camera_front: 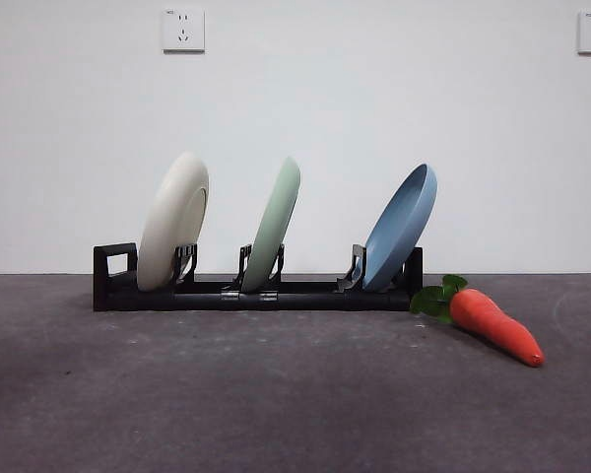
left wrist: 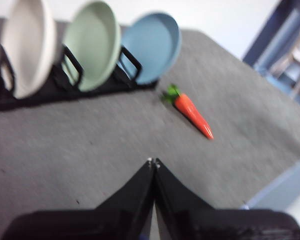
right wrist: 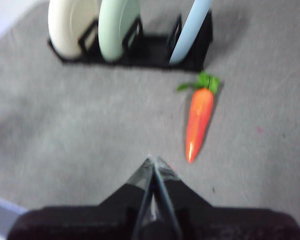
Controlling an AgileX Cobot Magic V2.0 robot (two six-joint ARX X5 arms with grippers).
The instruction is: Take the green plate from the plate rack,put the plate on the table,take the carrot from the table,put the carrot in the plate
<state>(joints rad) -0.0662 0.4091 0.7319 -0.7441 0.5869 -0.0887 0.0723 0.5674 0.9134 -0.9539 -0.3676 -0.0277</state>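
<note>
Three plates stand on edge in the plate rack (camera_front: 256, 293), one to each pair of prongs, all leaning the same way: a cream-white plate (camera_front: 173, 222) next to the end with the square loop, the green plate (camera_front: 273, 225) in the middle slot, and a blue plate (camera_front: 402, 227) at the far end. There is clear air between each plate and its neighbour, so the green one touches neither. One carrot (camera_front: 494, 325) lies flat on the table (camera_front: 276, 394) just beside the rack's blue-plate end, its leaves (camera_front: 435, 297) toward the rack and its tip pointing away and forward. In front of the rack the grey surface runs open and bare across its whole width, right up to the near edge. From the left wrist view the table's edge shows past the carrot, with a blurred blue structure beyond it. There are two grippers, and both hang back over the near part of the table, well apart from rack and carrot. The left gripper (left wrist: 153, 162) has its jaws pressed together to a point and holds nothing; the right gripper (right wrist: 153, 160) is likewise closed tip to tip and empty. Two wall sockets (camera_front: 183, 30) sit high on the white wall behind.
</note>
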